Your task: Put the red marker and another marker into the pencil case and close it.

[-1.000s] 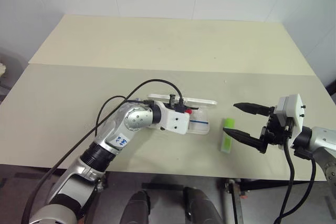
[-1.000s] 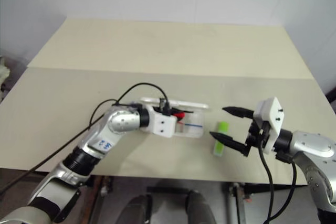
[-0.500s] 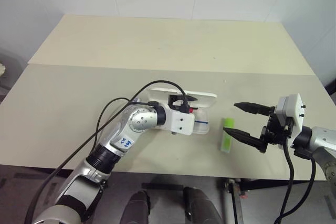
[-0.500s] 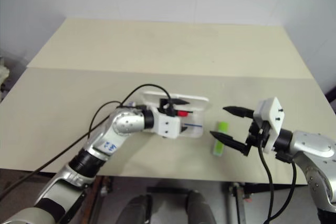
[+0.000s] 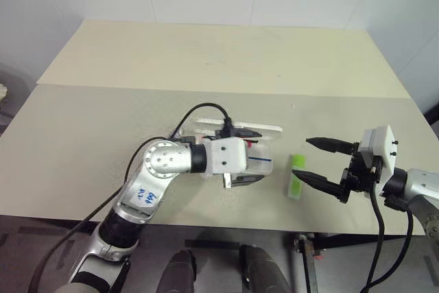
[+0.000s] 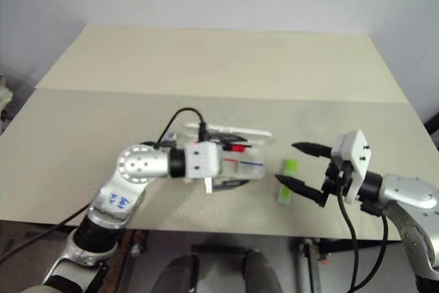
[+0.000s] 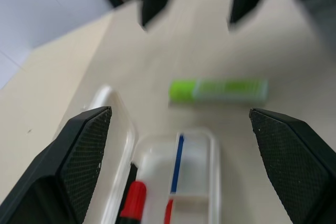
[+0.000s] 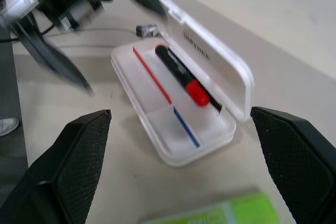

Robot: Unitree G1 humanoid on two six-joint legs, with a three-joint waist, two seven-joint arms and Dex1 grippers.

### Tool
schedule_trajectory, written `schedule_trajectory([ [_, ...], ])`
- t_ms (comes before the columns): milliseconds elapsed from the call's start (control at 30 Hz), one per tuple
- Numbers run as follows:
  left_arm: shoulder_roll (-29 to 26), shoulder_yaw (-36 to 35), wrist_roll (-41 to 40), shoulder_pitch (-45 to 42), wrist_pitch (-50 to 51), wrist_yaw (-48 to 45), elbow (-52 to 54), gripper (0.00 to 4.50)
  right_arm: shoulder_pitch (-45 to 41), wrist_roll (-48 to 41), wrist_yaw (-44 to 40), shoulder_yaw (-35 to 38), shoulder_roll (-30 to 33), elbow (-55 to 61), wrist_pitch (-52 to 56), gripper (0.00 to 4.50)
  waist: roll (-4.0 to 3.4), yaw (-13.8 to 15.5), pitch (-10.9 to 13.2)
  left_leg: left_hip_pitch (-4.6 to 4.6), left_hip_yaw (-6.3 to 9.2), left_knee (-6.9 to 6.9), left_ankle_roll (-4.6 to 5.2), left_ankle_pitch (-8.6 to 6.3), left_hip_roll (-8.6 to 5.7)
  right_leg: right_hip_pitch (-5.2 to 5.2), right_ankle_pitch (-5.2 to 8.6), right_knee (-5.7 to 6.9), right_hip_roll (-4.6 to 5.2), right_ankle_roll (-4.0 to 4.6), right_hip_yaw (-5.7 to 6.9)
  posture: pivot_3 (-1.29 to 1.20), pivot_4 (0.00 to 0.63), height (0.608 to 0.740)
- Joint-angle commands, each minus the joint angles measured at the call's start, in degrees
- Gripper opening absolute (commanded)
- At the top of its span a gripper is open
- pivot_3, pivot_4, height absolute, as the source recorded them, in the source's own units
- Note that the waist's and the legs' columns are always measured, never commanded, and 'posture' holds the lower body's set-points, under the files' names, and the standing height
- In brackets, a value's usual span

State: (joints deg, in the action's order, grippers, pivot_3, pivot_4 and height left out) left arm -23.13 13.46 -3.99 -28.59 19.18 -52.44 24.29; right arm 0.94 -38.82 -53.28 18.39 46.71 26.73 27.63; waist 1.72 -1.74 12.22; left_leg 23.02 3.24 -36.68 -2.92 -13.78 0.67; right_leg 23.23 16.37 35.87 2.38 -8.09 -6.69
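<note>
The white pencil case (image 5: 264, 164) lies open on the table, its lid (image 8: 206, 56) standing up at the far side. Inside it, along the lid side, lies the red marker (image 8: 185, 78), also seen between my left fingers (image 7: 134, 202). My left gripper (image 5: 255, 156) hovers level over the case, pointing right, open and empty. The light-green marker (image 5: 297, 177) lies flat on the table just right of the case. My right gripper (image 5: 305, 158) stands open around the green marker's right side, a little above the table, touching nothing.
A small dark grey stub (image 8: 147, 29) lies by the case's left end. The beige table (image 5: 206, 66) stretches far behind the case, with a seam across it. Its front edge runs close below both grippers.
My left gripper has opened and let go of the red marker, which now lies in the case. The hand rolled, rose and drew back toward me. The right arm kept still.
</note>
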Motion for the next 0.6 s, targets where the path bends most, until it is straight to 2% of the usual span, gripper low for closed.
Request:
schedule_trajectory([
  [33, -3.4, -4.6, -5.9, 3.3, -0.5, -2.7, 2.3, 4.46, 1.3, 0.1, 2.5, 2.2, 0.0, 1.9, 0.9, 4.50, -0.02, -0.1, 0.0, -0.02, -0.01, 0.00, 0.00, 0.00, 0.00, 0.00, 0.00, 0.01, 0.00, 0.01, 0.00, 0.00, 0.150, 0.740],
  [133, -6.6, -7.8, -9.6, 6.7, -4.0, -5.3, 1.4, 4.46, 3.4, 0.7, 4.8, 2.1, -1.1, 2.6, 1.1, 4.50, -0.02, 0.1, 0.0, -0.04, 0.00, 0.00, 0.00, 0.00, 0.02, -0.01, 0.05, 0.00, -0.01, 0.09, 0.01, 0.00, 0.150, 0.740],
  [200, -6.9, -9.7, -11.9, 7.7, -7.4, -6.3, -0.4, 4.46, 4.3, 0.8, 6.4, 2.2, -2.1, 3.1, 0.9, 4.50, -0.02, 0.2, 0.0, -0.03, -0.02, -0.01, 0.00, 0.00, 0.01, -0.01, 0.06, -0.01, 0.00, 0.11, 0.00, 0.00, 0.150, 0.740],
  [333, -6.0, -17.3, -26.7, 10.6, -9.7, -12.8, -1.0, 4.46, 7.1, 2.6, 10.9, 1.4, -5.2, 4.8, 0.8, 4.50, -0.02, 0.1, 0.0, 0.01, -0.01, -0.15, 0.00, 0.00, 0.04, -0.17, 0.12, -0.21, 0.01, 0.26, 0.02, 0.00, 0.150, 0.740],
  [367, -5.8, -19.0, -29.8, 11.2, -9.7, -13.8, -1.7, 4.46, 7.6, 3.1, 13.2, 0.9, -6.2, 5.4, 1.7, 4.50, -0.03, 0.1, 0.0, -0.01, -0.01, -0.15, 0.00, -0.01, 0.05, -0.22, 0.18, -0.26, 0.01, 0.41, 0.04, 0.00, 0.150, 0.740],
  [400, -5.6, -20.5, -32.2, 11.5, -9.9, -14.6, -2.4, 4.46, 7.8, 3.7, 15.4, 0.4, -7.1, 5.9, 2.8, 4.50, -0.03, 0.1, 0.0, -0.04, 0.00, -0.16, -0.01, -0.01, 0.05, -0.29, 0.48, -0.29, 0.02, 0.95, 0.04, 0.00, 0.150, 0.740],
  [500, -7.0, -23.9, -37.0, 12.8, -9.2, -17.1, -4.6, 4.46, 7.8, 4.5, 20.8, -0.6, -9.7, 8.0, 5.3, 4.50, -0.03, 0.0, 0.0, -0.09, -0.01, -0.27, -0.01, -0.01, 0.04, -0.38, 0.46, -0.29, 0.03, 0.97, 0.02, 0.00, 0.150, 0.740],
  [600, -10.5, -26.7, -39.3, 14.5, -8.8, -22.2, -8.3, 4.46, 8.4, 5.3, 25.5, -2.5, -11.9, 11.8, 8.1, 4.50, -0.02, -0.1, 0.0, -0.34, -0.03, -0.24, -0.01, -0.01, 0.08, -0.56, 0.46, -0.29, -0.01, 1.04, 0.00, 0.00, 0.150, 0.740],
])
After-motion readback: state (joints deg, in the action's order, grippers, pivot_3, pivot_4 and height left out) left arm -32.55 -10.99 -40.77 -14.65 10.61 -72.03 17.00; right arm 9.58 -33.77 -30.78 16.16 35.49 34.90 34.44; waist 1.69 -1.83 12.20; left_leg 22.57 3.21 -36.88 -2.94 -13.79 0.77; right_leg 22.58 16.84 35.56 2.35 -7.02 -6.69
